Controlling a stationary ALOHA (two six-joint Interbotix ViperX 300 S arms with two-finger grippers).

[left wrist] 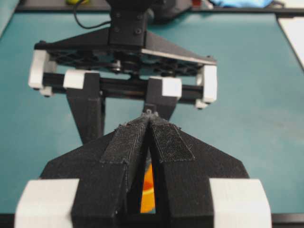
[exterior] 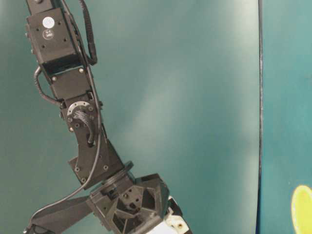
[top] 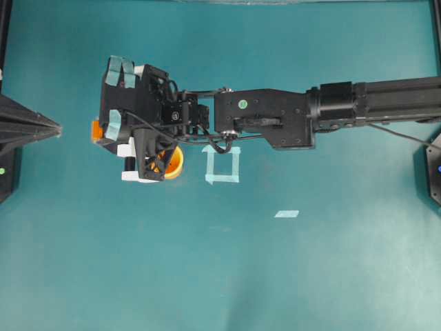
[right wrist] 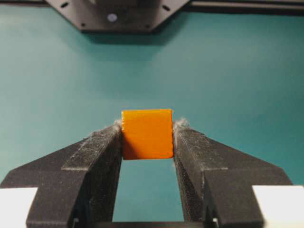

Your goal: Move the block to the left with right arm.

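My left gripper (top: 58, 129) sits parked at the far left edge of the table (top: 220, 276), its pads (left wrist: 173, 142) pressed together with nothing between them. Just to its right in the overhead view is the block (top: 96, 129), a sliver of orange peeking out at the tip of my right gripper (top: 103, 131). The right wrist camera shows the hold plainly: the block (right wrist: 147, 134) is pinched squarely between the two pads (right wrist: 102, 142), both side faces in contact and the cube level. Whether it rests on the table or hangs just above it I cannot tell.

Moving rightward, the yellow-orange cup (top: 172, 163) lies partly under my wrist, then the pale blue tape square (top: 222, 165) stands bare, and a small tape strip (top: 286, 214) lies further right. The right arm (top: 344, 103) stretches in from the right edge across the middle.

I judge the carry is nearly done: the block is already well left of the tape square. Next I would lower it to the table if it is not down, part the pads gently, and draw back to the right without nudging the cube, the cup or the parked left gripper.
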